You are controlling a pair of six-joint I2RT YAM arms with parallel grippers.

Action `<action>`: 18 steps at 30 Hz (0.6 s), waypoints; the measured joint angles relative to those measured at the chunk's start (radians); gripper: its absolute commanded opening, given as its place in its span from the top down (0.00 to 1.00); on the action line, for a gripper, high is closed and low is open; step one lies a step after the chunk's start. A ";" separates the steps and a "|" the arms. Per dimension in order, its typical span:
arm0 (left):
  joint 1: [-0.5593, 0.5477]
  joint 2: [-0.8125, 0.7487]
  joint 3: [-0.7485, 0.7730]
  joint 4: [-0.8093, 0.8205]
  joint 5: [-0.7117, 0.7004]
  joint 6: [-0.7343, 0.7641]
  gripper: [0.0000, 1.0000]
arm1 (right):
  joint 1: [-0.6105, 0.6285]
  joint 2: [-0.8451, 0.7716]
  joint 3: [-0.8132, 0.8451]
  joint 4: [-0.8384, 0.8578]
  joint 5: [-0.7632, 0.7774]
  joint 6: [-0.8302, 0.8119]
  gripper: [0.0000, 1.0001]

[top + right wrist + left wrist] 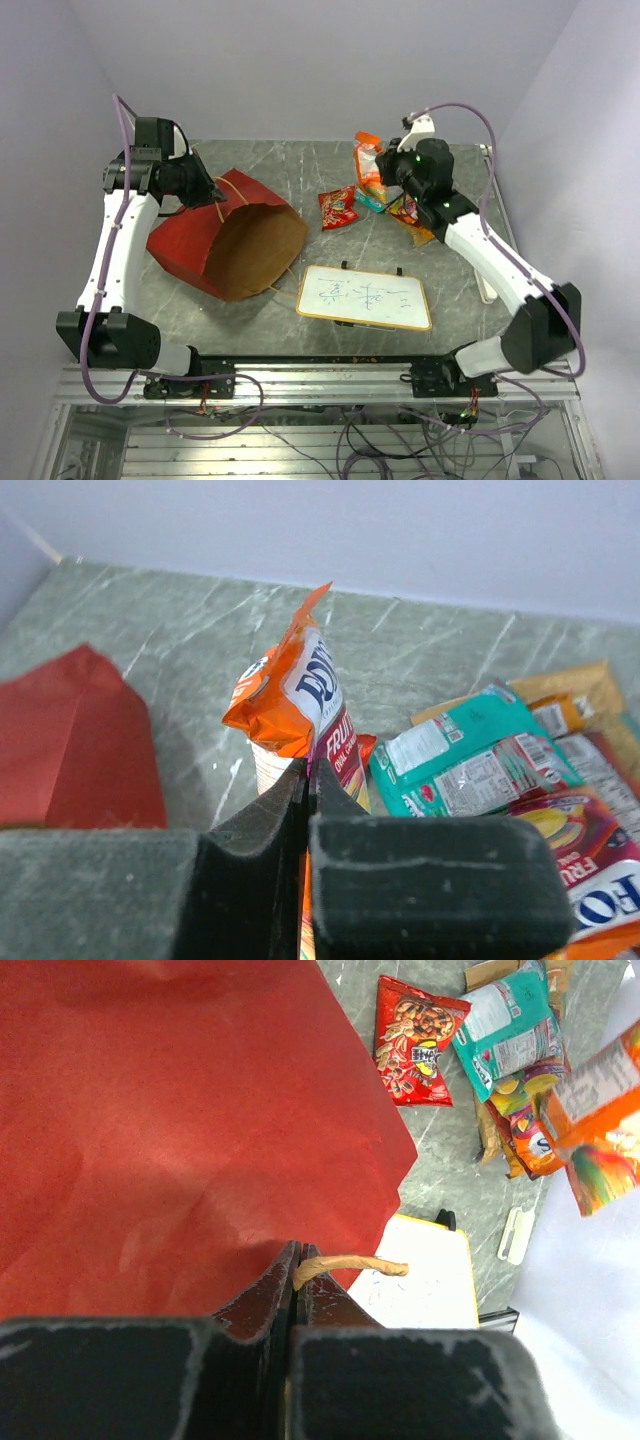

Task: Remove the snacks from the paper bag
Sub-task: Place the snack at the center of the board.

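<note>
The left gripper [297,1260] is clamped on the handle [352,1266] of the bag [225,240], which lies on its side, mouth facing the whiteboard [365,297]; the right gripper [310,775] pinches an orange packet [290,695] upright beside the teal packet [470,760]; a red packet [338,207] lies nearby.
</note>
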 measured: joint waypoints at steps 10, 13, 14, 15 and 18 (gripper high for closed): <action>0.000 0.000 0.005 -0.016 -0.001 0.002 0.93 | -0.264 0.283 0.169 -0.089 -0.060 0.526 1.00; 0.000 0.000 0.005 -0.022 -0.002 0.004 0.93 | -0.355 0.305 0.142 -0.114 -0.102 0.622 1.00; 0.000 0.000 0.005 -0.023 -0.002 0.006 0.93 | -0.381 0.305 0.125 -0.122 -0.115 0.644 1.00; 0.002 0.000 0.005 -0.024 -0.002 0.007 0.93 | -0.408 0.305 0.111 -0.132 -0.127 0.661 1.00; 0.006 0.000 0.006 -0.024 -0.002 0.011 0.93 | -0.476 0.304 0.064 -0.158 -0.157 0.690 1.00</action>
